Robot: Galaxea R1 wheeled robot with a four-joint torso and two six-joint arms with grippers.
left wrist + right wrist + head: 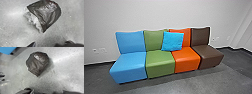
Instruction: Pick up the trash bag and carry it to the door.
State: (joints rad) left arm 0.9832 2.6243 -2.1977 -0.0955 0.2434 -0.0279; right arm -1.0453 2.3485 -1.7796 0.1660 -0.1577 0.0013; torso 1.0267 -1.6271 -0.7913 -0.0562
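Note:
The trash bag (46, 13) lies on the grey floor in the left wrist view, dark and glossy, with a crumpled, clear-whitish part along one side. In the right wrist view, the same dark bag (37, 63) shows a pale patch on its surface. My left gripper (51, 44) is open, its dark tips wide apart and away from the bag. Likewise open, my right gripper (46, 91) has floor between it and the bag. Neither touches the bag.
A row of joined seats stands against a pale wall: blue (129, 65), green (160, 62), orange (187, 58) and brown (209, 55). A bright blue cushion (172, 41) leans across the green and orange backs. A blue seat corner (7, 50) shows near the bag.

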